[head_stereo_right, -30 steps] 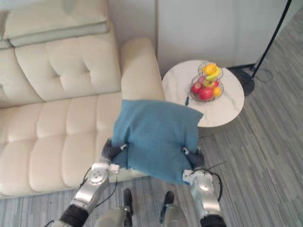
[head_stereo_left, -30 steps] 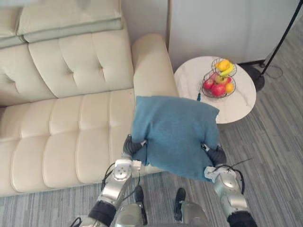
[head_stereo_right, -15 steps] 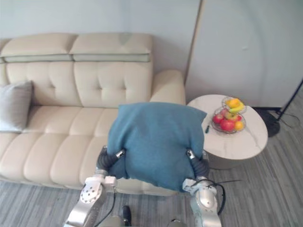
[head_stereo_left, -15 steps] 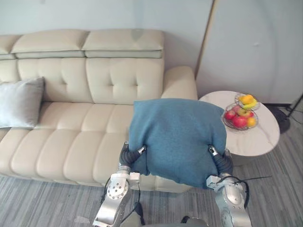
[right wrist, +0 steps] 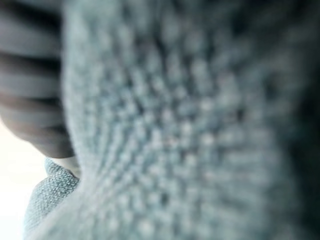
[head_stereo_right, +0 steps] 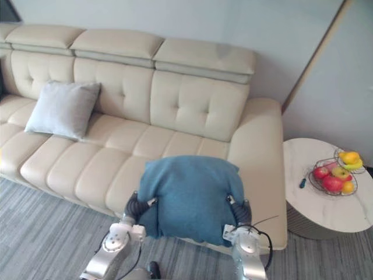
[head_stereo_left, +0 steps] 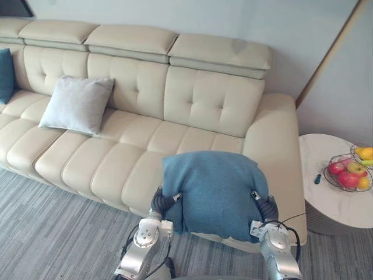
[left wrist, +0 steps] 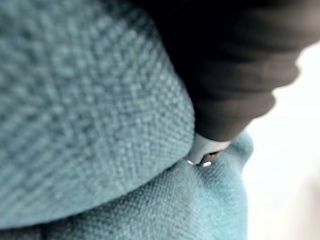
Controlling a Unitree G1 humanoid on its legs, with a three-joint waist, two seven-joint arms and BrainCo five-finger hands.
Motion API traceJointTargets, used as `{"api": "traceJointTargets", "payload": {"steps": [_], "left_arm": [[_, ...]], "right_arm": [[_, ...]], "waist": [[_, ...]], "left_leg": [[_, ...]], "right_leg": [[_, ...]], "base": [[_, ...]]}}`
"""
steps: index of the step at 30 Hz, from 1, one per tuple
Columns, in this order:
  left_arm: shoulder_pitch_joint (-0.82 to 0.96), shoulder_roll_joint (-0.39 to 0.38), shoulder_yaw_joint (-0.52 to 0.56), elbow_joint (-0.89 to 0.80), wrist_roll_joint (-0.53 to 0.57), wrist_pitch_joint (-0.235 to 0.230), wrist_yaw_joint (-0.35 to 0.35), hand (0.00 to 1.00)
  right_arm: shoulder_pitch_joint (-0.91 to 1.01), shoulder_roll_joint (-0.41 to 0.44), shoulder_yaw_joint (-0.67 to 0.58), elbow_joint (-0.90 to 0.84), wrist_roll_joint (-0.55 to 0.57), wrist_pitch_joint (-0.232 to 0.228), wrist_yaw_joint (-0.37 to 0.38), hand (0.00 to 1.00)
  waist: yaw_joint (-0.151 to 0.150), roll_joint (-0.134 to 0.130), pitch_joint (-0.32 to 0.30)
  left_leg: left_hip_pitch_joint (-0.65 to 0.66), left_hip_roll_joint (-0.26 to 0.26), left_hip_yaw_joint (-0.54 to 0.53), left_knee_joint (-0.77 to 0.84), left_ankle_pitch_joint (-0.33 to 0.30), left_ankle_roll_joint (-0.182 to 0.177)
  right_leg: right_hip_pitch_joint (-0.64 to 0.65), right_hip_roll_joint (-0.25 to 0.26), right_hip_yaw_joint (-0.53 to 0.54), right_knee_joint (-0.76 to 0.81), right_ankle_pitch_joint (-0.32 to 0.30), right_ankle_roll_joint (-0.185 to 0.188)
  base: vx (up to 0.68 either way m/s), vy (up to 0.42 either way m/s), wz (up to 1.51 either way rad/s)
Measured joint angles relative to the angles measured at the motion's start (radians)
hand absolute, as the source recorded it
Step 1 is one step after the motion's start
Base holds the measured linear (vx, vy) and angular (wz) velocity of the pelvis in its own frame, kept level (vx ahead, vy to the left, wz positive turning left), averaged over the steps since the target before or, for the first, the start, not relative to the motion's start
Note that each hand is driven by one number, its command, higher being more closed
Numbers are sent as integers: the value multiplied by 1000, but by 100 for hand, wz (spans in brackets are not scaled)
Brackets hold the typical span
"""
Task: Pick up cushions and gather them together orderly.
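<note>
The cushion hides only the fingertips of our left hand, at its 8 o'clock, and right hand, at 4. At 9 o'clock the edge cuts off a second blue cushion. We cannot name the tiny blue thing on the table.

Seat bare between grey cushion and armrest. Side table with fruit basket stands just beyond armrest, robot's right.
</note>
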State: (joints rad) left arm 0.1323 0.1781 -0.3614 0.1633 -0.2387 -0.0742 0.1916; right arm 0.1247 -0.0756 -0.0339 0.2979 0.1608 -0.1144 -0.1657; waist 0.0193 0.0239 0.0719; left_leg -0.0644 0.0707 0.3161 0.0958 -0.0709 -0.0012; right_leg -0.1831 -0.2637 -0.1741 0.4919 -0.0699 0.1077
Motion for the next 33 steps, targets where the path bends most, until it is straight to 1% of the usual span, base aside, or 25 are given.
{"api": "traceJointTargets", "payload": {"steps": [1,2,3,4,5,6,8,9,11,12,13,14,15,16,17,18,19,20,21,22,23,25,26,31,33], "left_arm": [[-1,-1,-1,-2,0,0,0,100],[-4,-4,-1,-10,0,0,0,100],[-6,-5,-1,-14,0,0,0,100],[-5,-10,-1,-27,1,1,0,100],[-2,-11,-1,-38,2,1,1,100],[-2,-24,-5,-44,2,4,1,100],[-5,-43,-10,-63,2,5,0,100],[-8,-49,-13,-63,3,6,0,100],[-4,-65,-26,-64,2,7,-4,100],[2,-76,-25,-73,1,7,-12,100],[4,-76,-25,-78,1,6,-16,100],[21,-81,-17,-116,1,6,-22,100],[34,-85,-17,-142,1,4,-23,100],[39,-86,-16,-152,1,3,-23,100],[40,-91,-7,-160,2,-3,-24,100],[40,-97,3,-160,2,-3,-24,100],[40,-97,3,-160,2,-2,-24,100],[43,-97,3,-159,2,1,-24,100],[47,-98,2,-159,3,1,-24,100],[57,-95,2,-151,4,3,-24,100],[65,-86,2,-151,6,5,-24,100],[79,-68,2,-151,12,9,-23,100],[89,-64,2,-151,12,16,-23,100],[97,-63,-2,-151,17,16,-21,100],[85,-58,-16,-150,22,16,-14,100]], "right_arm": [[-4,-6,0,-3,3,-1,1,100],[-12,-10,0,-8,7,-3,3,100],[-15,-11,0,-9,7,-3,3,100],[-16,-11,-1,-15,8,-3,2,100],[-12,-11,-2,-27,8,-2,1,100],[3,-22,-5,-50,9,-2,0,100],[35,-27,-17,-111,17,1,-1,100],[52,-27,-26,-136,17,3,-1,100],[98,-30,-44,-214,16,5,-1,100],[129,-37,-43,-284,16,4,-1,100],[134,-39,-43,-299,15,4,-1,100],[132,-50,-42,-336,14,0,-1,100],[125,-51,-43,-347,14,-1,-3,100],[125,-49,-43,-350,14,-3,-3,100],[121,-45,-41,-349,14,-5,-3,100],[118,-40,-39,-347,14,-5,-3,100],[117,-40,-39,-345,14,-5,-3,100],[113,-41,-39,-332,14,-5,-3,100],[111,-43,-39,-320,13,-4,-3,100],[110,-40,-36,-292,10,-2,-3,100],[114,-20,-35,-272,6,0,-3,100],[112,-2,-34,-249,-8,5,-2,100],[116,4,-33,-233,-9,7,-2,100],[116,14,-32,-215,-51,9,-14,100],[106,11,-31,-196,-91,9,-44,100]], "waist": [[-20,-5,0],[-24,-20,10],[-20,-24,12],[-13,-25,13],[-16,-26,13],[-22,-13,9],[-22,-2,10],[-23,-4,13],[-25,-5,15],[-16,-4,20],[-13,-4,20],[-10,-6,20],[-6,13,9],[-5,17,7],[0,19,5],[3,19,5],[6,19,4],[15,20,3],[21,25,0],[24,30,-13],[17,6,-18],[20,-21,-21],[19,-26,-24],[18,-25,-26],[18,-23,-25]], "left_leg": [[29,-25,1,-51,19,5],[52,-51,13,-84,24,9],[56,-61,15,-90,23,10],[59,-69,29,-93,15,14],[52,-74,24,-78,5,5],[45,-72,2,-63,-4,3],[28,-48,-14,-8,-18,-11],[24,-43,-20,26,-21,-14],[-10,-12,-9,192,-55,-13],[-55,35,45,399,-67,-6],[-67,45,53,440,-66,-7],[-123,77,49,581,-70,-11],[-144,109,60,618,-103,6],[-143,119,59,600,-119,8],[-131,134,46,505,-138,0],[-108,134,16,381,-133,-7],[-100,130,-5,327,-126,-14],[-72,125,-51,224,-91,-38],[-49,123,-83,157,-34,-44],[-31,117,-118,117,-6,-114],[-29,98,-106,109,-6,-112],[-5,73,-73,79,-6,-111],[15,58,-62,60,-7,-109],[39,34,-51,3,2,-89],[23,34,-51,-32,24,-87]], "right_leg": [[-11,80,34,-24,-57,1],[-28,121,1,-70,-67,-23],[-33,139,-10,-100,-65,-26],[-43,185,-13,-182,-46,-55],[-35,208,1,-241,-9,-114],[-25,219,15,-257,5,-155],[-19,223,31,-234,0,-148],[-1,221,22,-239,0,-148],[70,218,6,-265,-1,-149],[139,222,2,-286,-23,-152],[152,223,2,-292,-34,-153],[180,220,10,-316,-68,-153],[179,225,15,-321,-71,-154],[175,225,23,-321,-76,-156],[174,223,50,-320,-83,-154],[168,217,75,-318,-78,-144],[164,216,84,-314,-71,-133],[159,215,104,-309,-71,-124],[149,220,122,-302,-74,-113],[141,225,159,-304,-74,-87],[138,205,178,-325,-63,-70],[139,181,210,-349,-51,-52],[151,168,219,-367,-43,-45],[150,152,234,-388,-33,-35],[114,156,231,-395,-23,-36]], "base": [[67,66,10],[77,53,0],[126,19,-23],[123,-10,-14],[180,-45,3],[162,-39,10],[250,-35,35],[276,-61,65],[161,-51,51],[102,-31,20],[130,-11,8],[42,50,-9],[24,62,-14],[44,86,-24],[104,97,-33],[124,136,-38],[143,189,-49],[114,192,-55],[162,264,-75],[156,225,-64],[149,207,-54],[99,170,-45],[78,158,-37],[16,61,-8],[-57,-21,-1]]}}
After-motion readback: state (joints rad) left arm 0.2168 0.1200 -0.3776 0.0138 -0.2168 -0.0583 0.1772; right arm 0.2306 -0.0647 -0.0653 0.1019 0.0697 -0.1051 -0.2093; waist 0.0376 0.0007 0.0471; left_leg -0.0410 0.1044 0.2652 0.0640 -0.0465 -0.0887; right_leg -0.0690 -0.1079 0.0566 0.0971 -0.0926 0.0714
